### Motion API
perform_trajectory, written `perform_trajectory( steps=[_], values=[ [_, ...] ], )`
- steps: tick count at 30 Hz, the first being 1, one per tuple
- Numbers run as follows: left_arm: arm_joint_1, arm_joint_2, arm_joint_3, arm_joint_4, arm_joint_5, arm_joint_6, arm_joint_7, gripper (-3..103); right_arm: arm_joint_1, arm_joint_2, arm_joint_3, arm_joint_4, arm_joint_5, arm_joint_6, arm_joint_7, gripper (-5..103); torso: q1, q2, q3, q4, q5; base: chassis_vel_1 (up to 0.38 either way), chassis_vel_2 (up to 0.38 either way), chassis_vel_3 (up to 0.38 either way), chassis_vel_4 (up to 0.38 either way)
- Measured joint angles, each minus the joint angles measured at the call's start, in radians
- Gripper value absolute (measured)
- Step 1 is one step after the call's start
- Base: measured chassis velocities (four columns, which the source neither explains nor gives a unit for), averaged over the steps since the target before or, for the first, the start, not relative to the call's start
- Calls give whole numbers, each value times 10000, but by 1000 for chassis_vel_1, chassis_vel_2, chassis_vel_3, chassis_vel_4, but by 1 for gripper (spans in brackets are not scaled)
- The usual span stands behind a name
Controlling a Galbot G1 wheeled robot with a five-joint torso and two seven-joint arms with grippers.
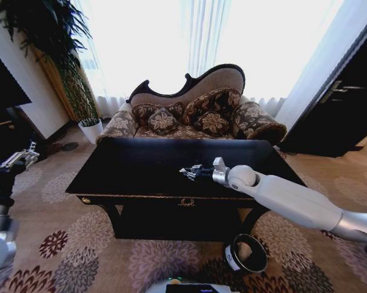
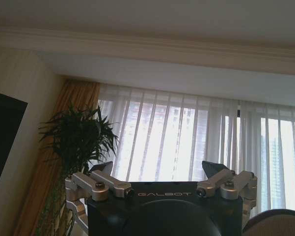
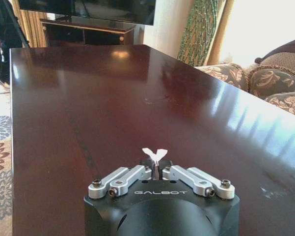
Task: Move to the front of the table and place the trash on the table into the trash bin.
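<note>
Floral sofa (image 1: 189, 113), sheer bright curtains (image 1: 171, 43), patterned carpet (image 1: 79, 244), potted plant (image 1: 55, 36)

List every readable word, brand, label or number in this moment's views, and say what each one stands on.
"GALBOT": on the black body of the left gripper, in its wrist view.
"GALBOT": on the black body of the right gripper, shut on a small white paper scrap above the glossy dark wooden table.
White label on the small black cylindrical trash bin: too small to read.

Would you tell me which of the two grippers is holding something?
The right gripper, out over the table, has its jaws shut on a small white paper scrap; the left gripper is open, raised at the robot's left.
</note>
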Motion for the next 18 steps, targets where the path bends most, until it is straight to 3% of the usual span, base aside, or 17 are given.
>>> perform_trajectory(
  steps=[4, 7, 8, 9, 10, 12, 14, 16, 18],
  values=[
    [52, -5, -9, -72, 2, 0, -3, 100, -668, -212, 791, 237, 54, 265, -81, 1, 2, -3, 2, 0, 0, 0, 0, 0, 0],
    [133, 13, -85, -181, -58, -3, -4, 100, -2296, -616, 2752, 803, 445, 536, -347, 0, 3, -3, 2, 0, 1, 0, 0, 0, 0],
    [133, 13, -85, -181, -58, -3, -4, 100, -2296, -616, 2752, 803, 445, 536, -347, 0, 3, -3, 2, 0, 1, 0, 0, 0, 0],
    [152, 26, -117, -198, -79, -3, -7, 100, -2936, -808, 3445, 1052, 690, 578, -437, 0, 2, -3, 2, -3, 5, 0, 0, 0, 0],
    [192, -54, -107, -289, -94, -6, -17, 100, -4862, -1391, 6234, 1824, 1374, 988, -1197, 0, 1, -1, 0, -3, 0, 0, 0, 0, 0],
    [229, -162, -30, -383, -65, -8, -19, 100, -6165, -1534, 7761, 2189, 1597, 1260, -1951, 0, 2, -2, 0, -2, -2, 0, 0, 0, 0],
    [237, -182, -14, -411, -64, -8, -19, 100, -6541, -1539, 8134, 2270, 1650, 1324, -2136, 0, 1, -2, 0, -1, -2, 0, 0, 0, 0],
    [236, -213, 45, -488, -59, -8, -22, 100, -7937, -1500, 9448, 2556, 1807, 1578, -2794, 0, 1, -1, 0, -4, 3, 0, 0, 0, 0],
    [224, -217, 62, -500, -58, -9, -22, 100, -8244, -1475, 9711, 2628, 1834, 1687, -2898, 0, 1, -1, 0, -4, 0, 0, 0, 0, 0]
  ],
)
